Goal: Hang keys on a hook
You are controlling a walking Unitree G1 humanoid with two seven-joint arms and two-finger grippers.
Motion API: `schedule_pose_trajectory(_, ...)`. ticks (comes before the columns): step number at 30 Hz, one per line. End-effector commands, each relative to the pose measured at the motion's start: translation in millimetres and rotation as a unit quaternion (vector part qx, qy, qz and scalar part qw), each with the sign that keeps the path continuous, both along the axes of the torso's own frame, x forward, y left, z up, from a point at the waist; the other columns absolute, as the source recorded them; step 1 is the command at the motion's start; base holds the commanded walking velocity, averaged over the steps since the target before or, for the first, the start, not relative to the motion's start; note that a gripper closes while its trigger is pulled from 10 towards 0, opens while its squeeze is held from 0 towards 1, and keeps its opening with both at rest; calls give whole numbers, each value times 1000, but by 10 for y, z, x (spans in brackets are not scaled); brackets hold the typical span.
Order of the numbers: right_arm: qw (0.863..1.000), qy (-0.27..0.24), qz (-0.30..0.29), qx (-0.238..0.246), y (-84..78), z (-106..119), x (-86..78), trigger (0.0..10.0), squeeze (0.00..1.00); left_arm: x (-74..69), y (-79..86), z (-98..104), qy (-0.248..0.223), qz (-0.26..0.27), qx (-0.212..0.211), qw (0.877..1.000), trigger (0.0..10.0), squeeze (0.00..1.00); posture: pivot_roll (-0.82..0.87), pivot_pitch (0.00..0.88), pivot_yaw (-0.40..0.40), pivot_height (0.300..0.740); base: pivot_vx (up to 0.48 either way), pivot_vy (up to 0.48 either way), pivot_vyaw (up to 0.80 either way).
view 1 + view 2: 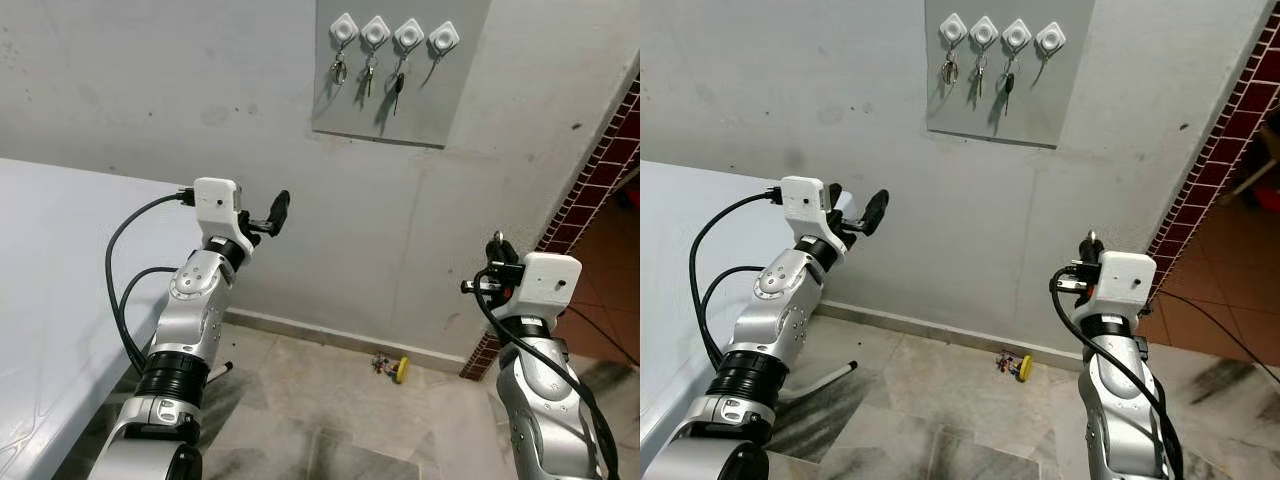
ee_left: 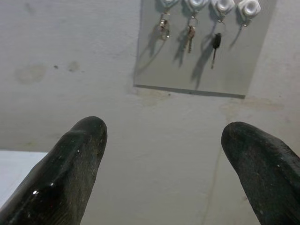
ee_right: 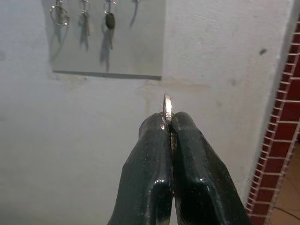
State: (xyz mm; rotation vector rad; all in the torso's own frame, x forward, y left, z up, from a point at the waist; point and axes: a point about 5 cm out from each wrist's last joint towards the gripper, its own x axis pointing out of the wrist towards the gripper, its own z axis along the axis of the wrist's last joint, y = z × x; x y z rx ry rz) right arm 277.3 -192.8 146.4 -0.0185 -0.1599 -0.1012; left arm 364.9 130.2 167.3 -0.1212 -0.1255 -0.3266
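No readable text, label, brand or number appears on anything.

Grey hook panel (image 1: 400,75) at top centre of the frame, on the white wall (image 1: 150,90). Four white hooks in a row: first three from frame left carry keys, hanging close together, little gap between them. Fourth hook (image 1: 443,39), rightmost, has no keys; bare panel below and right of it.

Open wall between panel and both arms, nothing jutting out.

White table (image 1: 50,300) fills lower left, its edge close beside the left arm.

Brick pillar (image 1: 590,190) runs down the right edge, near the right gripper (image 1: 497,243).

Small multicoloured object with round yellow part (image 1: 393,367) on the floor at the wall base, lower centre.
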Motion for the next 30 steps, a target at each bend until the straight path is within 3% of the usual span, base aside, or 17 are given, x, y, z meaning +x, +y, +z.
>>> schedule_pose_trajectory(1,1000,-17,9,-4,16,78,-4,10000,0,-7,20,27,-2,-1,6,1000,10000,0,-86,8,-10,740,424,0,0)
schedule_pose_trajectory(30,999,-24,28,-2,25,81,-36,10000,0,-20,-22,16,8,-12,14,1000,10000,0,-88,5,-6,740,460,0,0)
